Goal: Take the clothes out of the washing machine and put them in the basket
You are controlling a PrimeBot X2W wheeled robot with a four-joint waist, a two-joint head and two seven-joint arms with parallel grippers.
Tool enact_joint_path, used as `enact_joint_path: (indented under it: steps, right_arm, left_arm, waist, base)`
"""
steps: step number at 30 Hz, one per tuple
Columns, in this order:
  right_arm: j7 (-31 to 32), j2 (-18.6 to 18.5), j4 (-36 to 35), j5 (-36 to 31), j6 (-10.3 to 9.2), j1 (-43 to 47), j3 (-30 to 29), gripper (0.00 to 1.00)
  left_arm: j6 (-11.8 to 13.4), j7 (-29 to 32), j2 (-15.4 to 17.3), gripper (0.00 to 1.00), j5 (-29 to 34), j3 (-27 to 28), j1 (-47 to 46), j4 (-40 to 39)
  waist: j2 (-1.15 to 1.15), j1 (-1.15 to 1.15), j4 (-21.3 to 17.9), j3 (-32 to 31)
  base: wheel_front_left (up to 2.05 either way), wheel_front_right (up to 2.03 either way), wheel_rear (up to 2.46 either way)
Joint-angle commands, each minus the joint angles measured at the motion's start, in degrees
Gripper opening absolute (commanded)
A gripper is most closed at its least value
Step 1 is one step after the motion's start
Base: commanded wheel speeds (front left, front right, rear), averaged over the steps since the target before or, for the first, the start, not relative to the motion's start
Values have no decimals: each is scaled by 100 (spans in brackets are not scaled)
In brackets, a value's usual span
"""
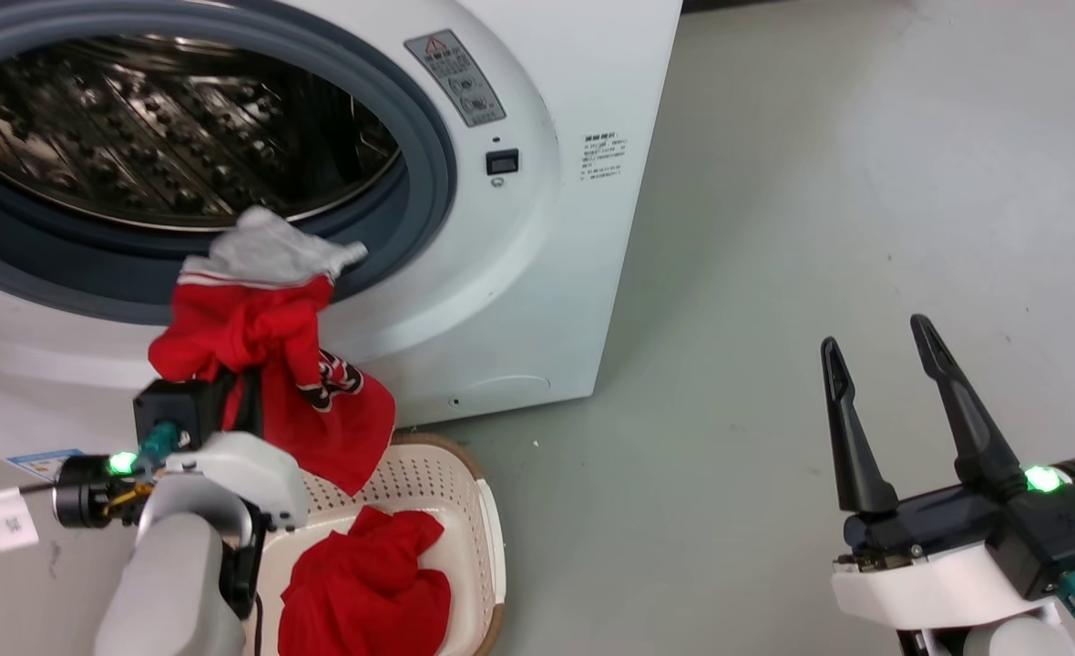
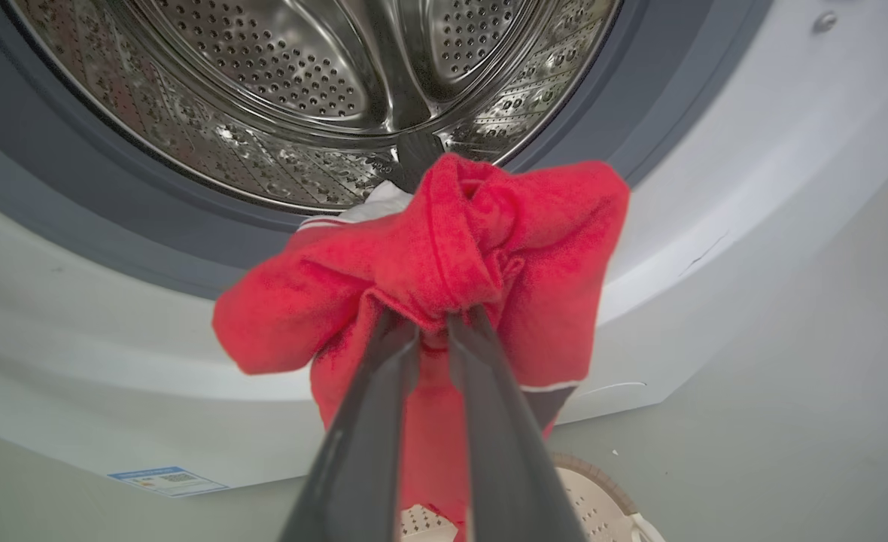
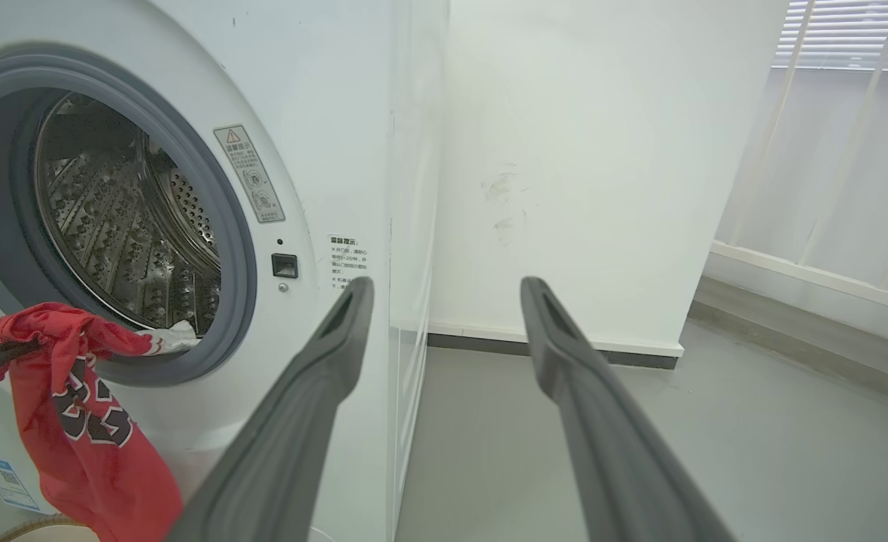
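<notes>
My left gripper [image 2: 433, 320] is shut on a red garment [image 1: 255, 337] with a grey-white part and black-and-white print. The garment's grey end [image 1: 269, 246] still lies over the porthole rim of the white washing machine [image 1: 537, 273], and its red tail hangs down over the basket [image 1: 437, 483]. A plain red garment [image 1: 364, 583] lies inside the cream basket on the floor below the porthole. In the right wrist view the held garment [image 3: 83, 421] hangs in front of the washing machine [image 3: 316, 113]. My right gripper [image 1: 879, 360] is open and empty, far right over the floor.
The steel drum [image 2: 323, 75] behind the held garment looks bare where it shows. Grey floor [image 1: 820, 182] stretches to the right of the machine. A white wall [image 3: 579, 150] and a blind-covered window [image 3: 843, 113] stand beyond it.
</notes>
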Motion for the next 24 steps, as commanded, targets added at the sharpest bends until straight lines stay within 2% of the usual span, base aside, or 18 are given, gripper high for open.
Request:
enact_joint_path:
  steps: [1,6,10,15,24]
  right_arm:
    - [-11,4,16,-36,-6,104,-8,100]
    - [-11,4,25,-39,-6,286,-13,100]
    - [-11,4,27,-15,-6,342,-11,100]
    - [-11,4,-31,39,-6,207,22,100]
    - [-11,6,-129,84,-6,-229,39,100]
  left_arm:
    - [-37,-32,-36,0,44,22,237,-196]
    - [-177,-32,-121,0,125,-8,866,-544]
    - [-235,-32,-176,0,149,-81,1167,-457]
    - [-292,-32,-208,0,165,-139,1176,-36]
    - [-225,-32,-250,0,97,-115,458,1147]
  waist:
    - [0,1,70,-189]
    - [0,1,89,-402]
    - [0,1,84,-455]
    - [0,1,9,-258]
    - [0,1,-178,628]
  base:
    - [0,0,0]
    - [0,0,0]
    - [0,0,0]
    - [0,0,0]
    - [0,0,0]
